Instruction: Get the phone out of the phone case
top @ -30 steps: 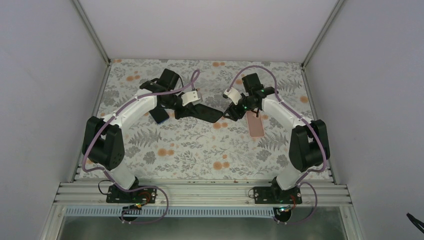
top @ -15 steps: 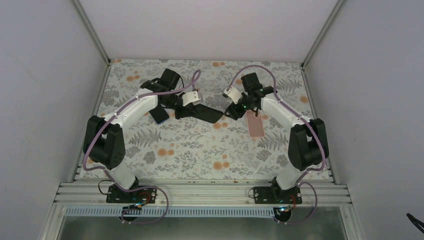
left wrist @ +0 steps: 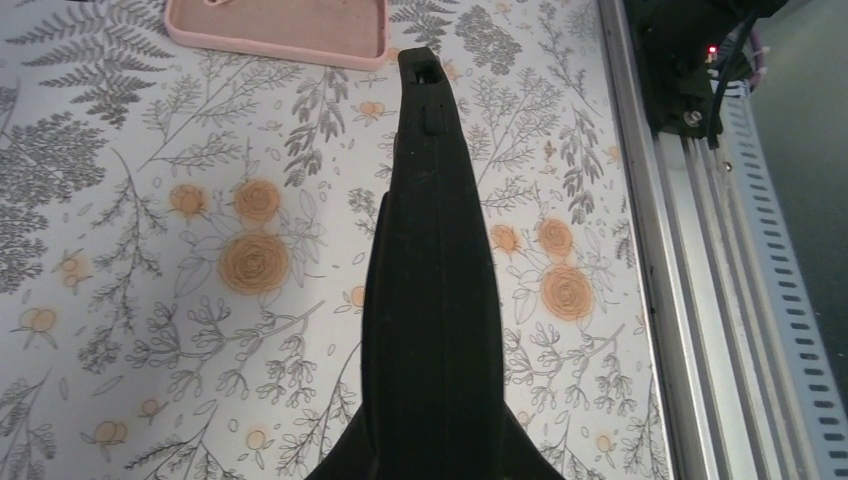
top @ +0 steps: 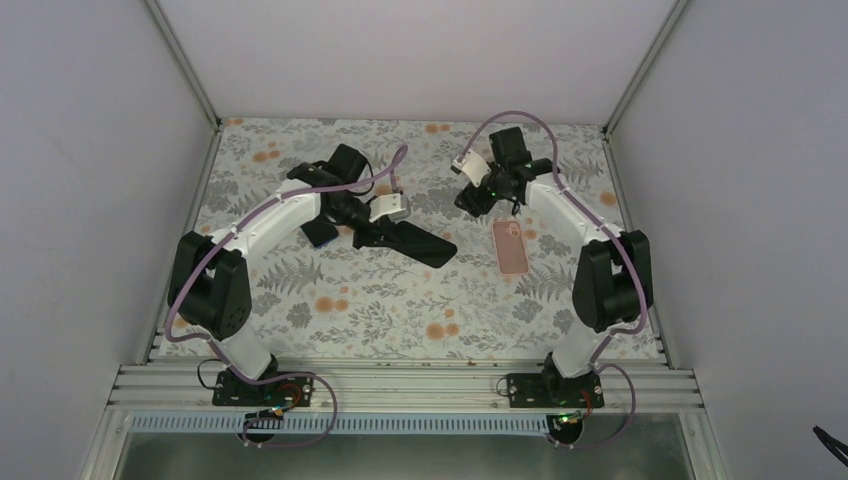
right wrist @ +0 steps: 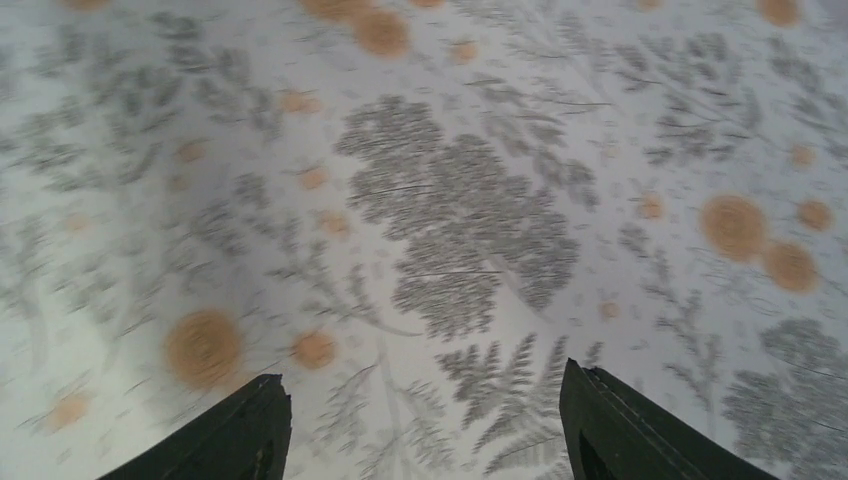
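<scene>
My left gripper [top: 375, 233] is shut on a black phone [top: 415, 243] and holds it out over the table, pointing right. In the left wrist view the phone [left wrist: 432, 260] shows edge-on between my fingers, with the gripper [left wrist: 432, 468] at the bottom edge. The pink phone case [top: 511, 247] lies flat and empty on the table to the right of the phone; one long side of the case also shows in the left wrist view [left wrist: 278, 25]. My right gripper [top: 472, 200] is open and empty, beyond the case's far end. In the right wrist view the right gripper [right wrist: 425, 425] has only bare table under it.
A dark blue flat object [top: 320, 232] lies on the floral table cover [top: 400, 300] partly under my left forearm. Metal rails [top: 400, 385] run along the near edge, and one rail shows in the left wrist view [left wrist: 660, 300]. White walls close in the sides and back.
My left gripper has swung the phone a little toward the near side and right. My right gripper has pulled back toward the far side, away from the phone and case.
</scene>
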Available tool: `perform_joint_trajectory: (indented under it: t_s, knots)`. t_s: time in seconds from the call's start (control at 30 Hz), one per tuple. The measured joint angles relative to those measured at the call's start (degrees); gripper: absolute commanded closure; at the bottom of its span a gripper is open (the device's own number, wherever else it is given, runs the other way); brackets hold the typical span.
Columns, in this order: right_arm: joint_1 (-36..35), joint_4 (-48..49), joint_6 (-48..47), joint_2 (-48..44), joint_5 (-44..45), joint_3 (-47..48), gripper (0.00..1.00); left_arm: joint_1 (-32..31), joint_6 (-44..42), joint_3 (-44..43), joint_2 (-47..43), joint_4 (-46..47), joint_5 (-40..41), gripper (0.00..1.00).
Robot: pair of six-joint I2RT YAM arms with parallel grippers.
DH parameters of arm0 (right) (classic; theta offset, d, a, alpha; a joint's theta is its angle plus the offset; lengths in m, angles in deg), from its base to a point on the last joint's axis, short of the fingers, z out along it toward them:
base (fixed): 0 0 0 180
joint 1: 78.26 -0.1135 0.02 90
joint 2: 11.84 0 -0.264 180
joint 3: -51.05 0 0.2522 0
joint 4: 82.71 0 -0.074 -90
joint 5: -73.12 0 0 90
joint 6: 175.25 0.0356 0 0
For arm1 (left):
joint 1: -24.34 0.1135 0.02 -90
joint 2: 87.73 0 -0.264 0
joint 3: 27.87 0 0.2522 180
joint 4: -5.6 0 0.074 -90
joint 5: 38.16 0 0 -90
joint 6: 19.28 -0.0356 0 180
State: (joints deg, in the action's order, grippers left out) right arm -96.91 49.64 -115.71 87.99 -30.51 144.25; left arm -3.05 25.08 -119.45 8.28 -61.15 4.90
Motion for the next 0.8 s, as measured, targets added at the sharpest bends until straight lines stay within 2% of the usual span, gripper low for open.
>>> perform_joint_trajectory:
  t_s: [0.2,0.4,0.8]
  knots:
    - [0.81,-8.83,-6.27,-6.88,-10.91,-2.29,0.30,0.00,0.66,0.20,0.00,2.12,1.86,0.98]
    - [0.79,-12.55,-9.07,-12.90,-16.61,-7.41,0.32,0.00,1.14,0.20,0.00,2.71,2.40,0.98]
    - [0.74,-11.98,-9.97,-12.79,-18.60,-13.49,0.34,0.00,1.31,0.20,0.00,3.19,2.82,0.98]
